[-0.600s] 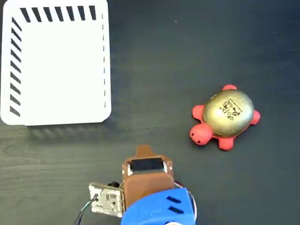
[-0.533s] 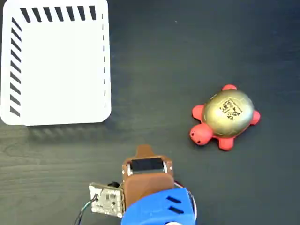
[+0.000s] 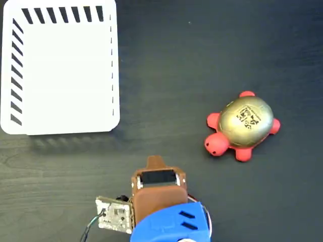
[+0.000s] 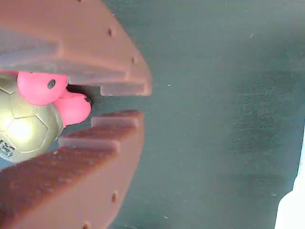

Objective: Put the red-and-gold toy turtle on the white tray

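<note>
The turtle looks light and rubbery with a slick gold dome; best pinched low across the shell. The tool sits nearly together, empty.

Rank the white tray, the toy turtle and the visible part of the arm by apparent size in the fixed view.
1. White tray
2. Arm, partly cropped and nearer the camera, so unsure
3. Red-and-gold toy turtle

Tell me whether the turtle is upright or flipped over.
Upright. In the fixed view the red-and-gold toy turtle rests on the dark table, gold shell up, red legs splayed around it.
</note>
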### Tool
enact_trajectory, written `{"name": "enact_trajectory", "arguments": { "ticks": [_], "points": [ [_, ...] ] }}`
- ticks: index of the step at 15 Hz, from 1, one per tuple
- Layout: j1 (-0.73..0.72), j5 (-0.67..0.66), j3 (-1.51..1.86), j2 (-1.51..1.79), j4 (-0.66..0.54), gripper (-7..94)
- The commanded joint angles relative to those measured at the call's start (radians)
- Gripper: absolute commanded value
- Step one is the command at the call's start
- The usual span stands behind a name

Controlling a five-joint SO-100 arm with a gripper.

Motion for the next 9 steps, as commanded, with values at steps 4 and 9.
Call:
{"name": "enact_trajectory", "arguments": {
  "ticks": [4, 9],
  "points": [
    [0.005, 0.0, -0.009, -0.002, 0.008, 0],
    [-0.009, -0.012, -0.009, -0.002, 0.006, 0]
  ]
}}
